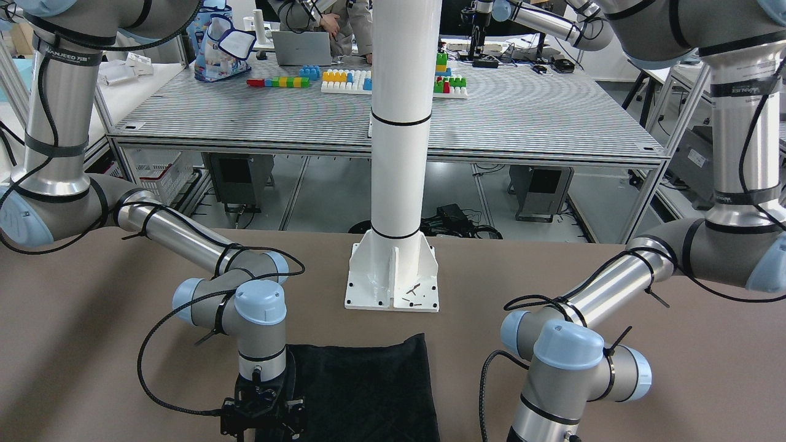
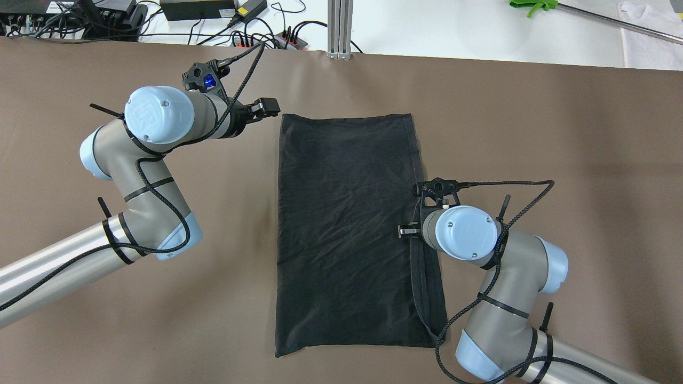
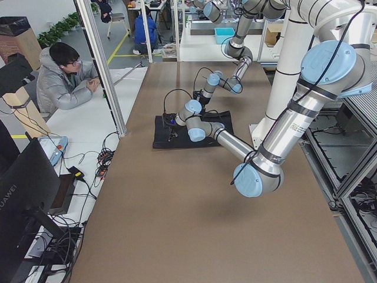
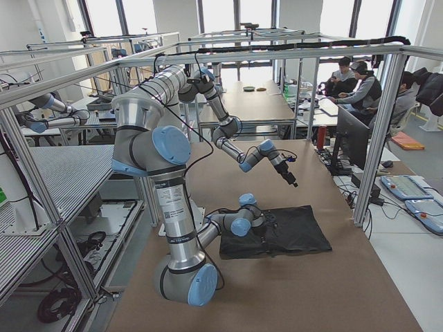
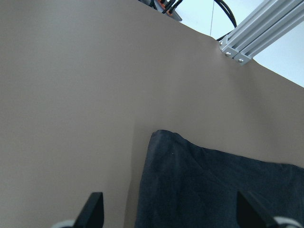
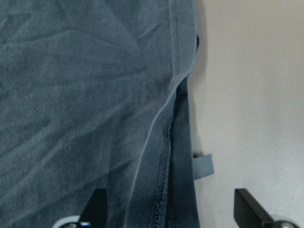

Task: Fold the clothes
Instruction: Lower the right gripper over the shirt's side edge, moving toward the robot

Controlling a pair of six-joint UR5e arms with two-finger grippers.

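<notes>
The clothes (image 2: 347,229) are one black garment lying flat as a long rectangle mid-table, also seen as the dark cloth (image 1: 368,387). My left gripper (image 2: 265,109) hovers just off the garment's far left corner. In the left wrist view the left gripper (image 5: 171,206) is open, with that corner (image 5: 164,137) ahead between the fingers. My right gripper (image 2: 410,231) sits over the garment's right edge. In its wrist view the right gripper (image 6: 171,206) is open, straddling the layered hem (image 6: 166,161) and holding nothing. The right gripper (image 1: 264,414) also shows at the cloth's edge.
The white pole's base plate (image 1: 393,279) stands on the brown table behind the garment. Cables and power strips (image 2: 235,32) and an aluminium post (image 2: 340,26) line the far edge. A seated person (image 3: 65,76) is beside the table.
</notes>
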